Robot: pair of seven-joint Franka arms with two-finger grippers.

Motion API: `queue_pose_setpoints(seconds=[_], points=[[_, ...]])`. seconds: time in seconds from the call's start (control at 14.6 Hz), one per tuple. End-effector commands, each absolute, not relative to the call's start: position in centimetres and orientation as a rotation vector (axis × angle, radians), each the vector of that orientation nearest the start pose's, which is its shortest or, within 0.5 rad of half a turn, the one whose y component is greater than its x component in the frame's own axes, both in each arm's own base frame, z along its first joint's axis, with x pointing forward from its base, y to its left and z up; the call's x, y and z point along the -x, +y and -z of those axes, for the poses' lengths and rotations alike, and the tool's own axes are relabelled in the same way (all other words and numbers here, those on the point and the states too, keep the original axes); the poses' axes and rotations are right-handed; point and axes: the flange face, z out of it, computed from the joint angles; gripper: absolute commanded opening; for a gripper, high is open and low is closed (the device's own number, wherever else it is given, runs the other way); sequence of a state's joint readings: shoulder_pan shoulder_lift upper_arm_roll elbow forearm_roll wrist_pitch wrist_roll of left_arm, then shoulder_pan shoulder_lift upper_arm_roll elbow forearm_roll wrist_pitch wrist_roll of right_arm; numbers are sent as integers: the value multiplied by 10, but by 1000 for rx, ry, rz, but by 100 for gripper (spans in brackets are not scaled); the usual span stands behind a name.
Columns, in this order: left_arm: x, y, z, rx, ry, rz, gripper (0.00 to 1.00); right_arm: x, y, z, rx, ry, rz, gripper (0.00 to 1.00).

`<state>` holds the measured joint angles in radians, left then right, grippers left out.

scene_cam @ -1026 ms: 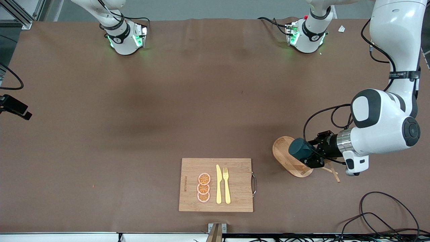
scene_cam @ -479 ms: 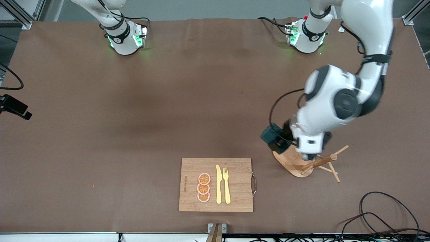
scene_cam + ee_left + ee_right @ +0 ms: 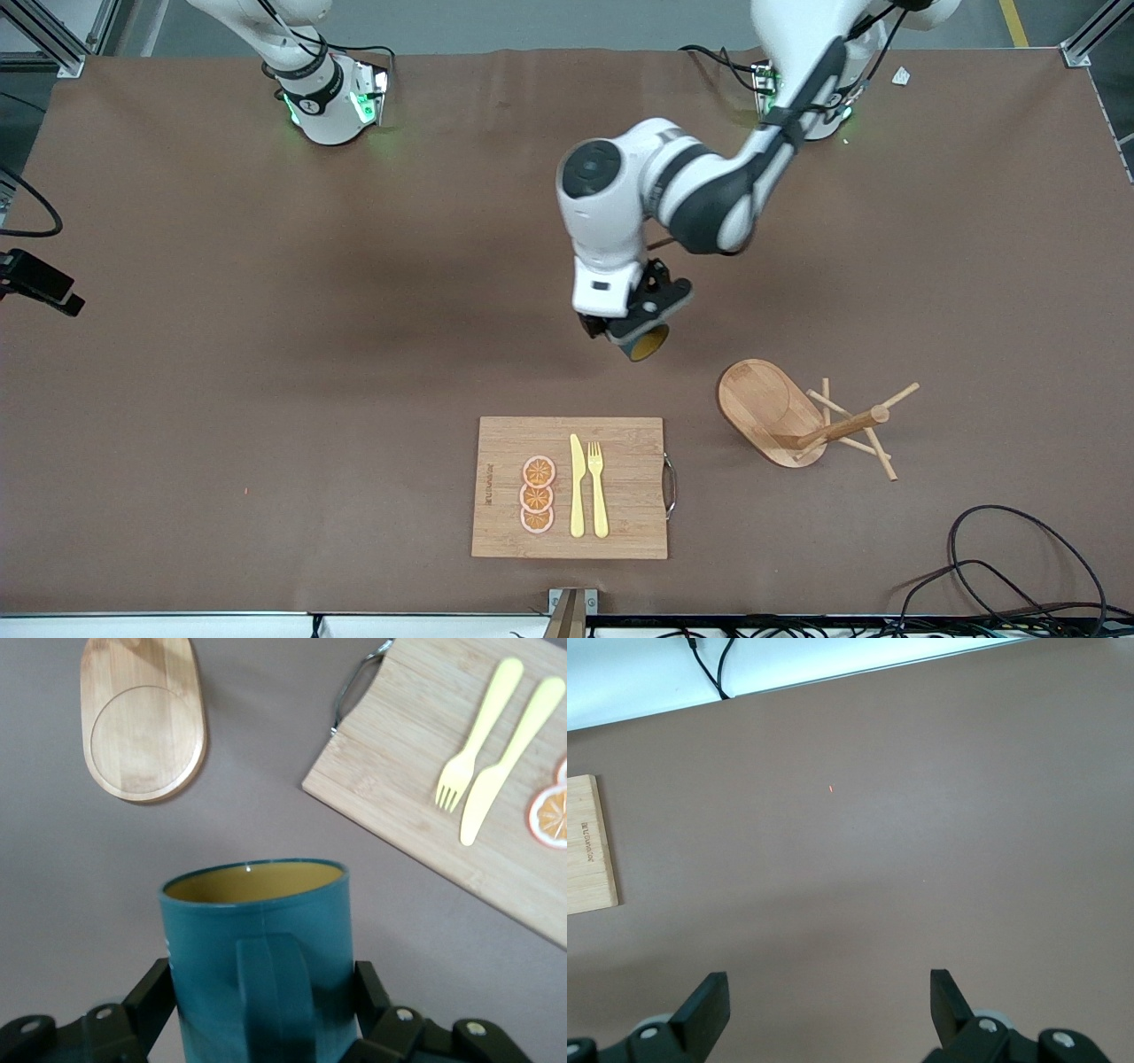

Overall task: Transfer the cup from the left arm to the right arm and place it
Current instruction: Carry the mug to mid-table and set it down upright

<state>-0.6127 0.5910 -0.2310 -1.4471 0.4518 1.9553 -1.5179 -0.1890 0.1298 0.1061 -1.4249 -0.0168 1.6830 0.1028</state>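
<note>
The left gripper [image 3: 640, 326] clamps the smooth teal cylindrical cup [image 3: 261, 966] above bare brown tabletop mid-desk. The right gripper [image 3: 828, 1005] waits, fingers spread wide.

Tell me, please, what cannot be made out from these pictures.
- Right pincer: the front view's left edge cuts it off; its wrist view shows only two open fingertips over bare table.
- Cup's base and lower wall: hidden in the front view by the left pincer, and cut off by the picture's edge in the left wrist view.
- Peg stand's pegs: outside the left wrist view.
</note>
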Motion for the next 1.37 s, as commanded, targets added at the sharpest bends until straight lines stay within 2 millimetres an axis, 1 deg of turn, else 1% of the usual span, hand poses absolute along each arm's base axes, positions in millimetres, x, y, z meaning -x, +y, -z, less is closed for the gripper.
queue_pose_setpoints(seconds=[0.0, 0.07, 0.14, 0.21, 0.27, 0.34, 0.41, 0.48, 0.55, 0.68, 0.75, 0.82, 0.96, 1.03, 1.09, 1.16, 1.23, 1.3], points=[[-495, -513, -320, 2777, -743, 558, 44, -599, -60, -630, 3135, 292, 192, 100], [-479, -528, -307, 2755, -749, 625, 44, -599, -62, -629, 3135, 297, 185, 100], [-459, -547, -289, 2737, -707, 697, 44, -599, -64, -628, 3135, 302, 183, 100], [-445, -557, -271, 2712, -671, 736, 44, -600, -64, -629, 3136, 300, 192, 100], [-435, -563, -258, 2694, -666, 778, 44, -601, -64, -631, 3140, 297, 205, 100], [-426, -570, -247, 2670, -667, 857, 44, -601, -65, -631, 3155, 298, 211, 100], [-418, -575, -235, 2635, -658, 955, 44, -601, -63, -634, 3167, 289, 217, 100], [-407, -580, -217, 2590, -640, 1049, 40, -600, -63, -635, 3176, 291, 222, 100], [-398, -584, -205, 2557, -623, 1115, 39, -600, -65, -635, 3172, 301, 220, 100], [-379, -587, -170, 2489, -583, 1231, 41, -599, -67, -633, 3169, 313, 207, 100], [-374, -588, -156, 2463, -567, 1308, 42, -599, -68, -633, 3164, 318, 204, 100], [-370, -588, -144, 2440, -569, 1388, 42, -599, -75, -632, 3155, 339, 199, 100], [-363, -591, -134, 2414, -527, 1475, 43, -598, -78, -631, 3143, 346, 193, 100], [-358, -591, -126, 2394, -496, 1499, 47, -599, -79, -630, 3140, 348, 193, 100], [-354, -591, -118, 2376, -464, 1519, 55, -599, -78, -631, 3138, 348, 195, 100], [-352, -591, -115, 2373, -450, 1521, 73, -598, -79, -630, 3136, 351, 193, 100], [-347, -592, -111, 2374, -438, 1521, 89, -599, -78, -630, 3137, 348, 193, 100], [-339, -595, -110, 2379, -426, 1520, 99, -598, -79, -630, 3137, 348, 193, 100]])
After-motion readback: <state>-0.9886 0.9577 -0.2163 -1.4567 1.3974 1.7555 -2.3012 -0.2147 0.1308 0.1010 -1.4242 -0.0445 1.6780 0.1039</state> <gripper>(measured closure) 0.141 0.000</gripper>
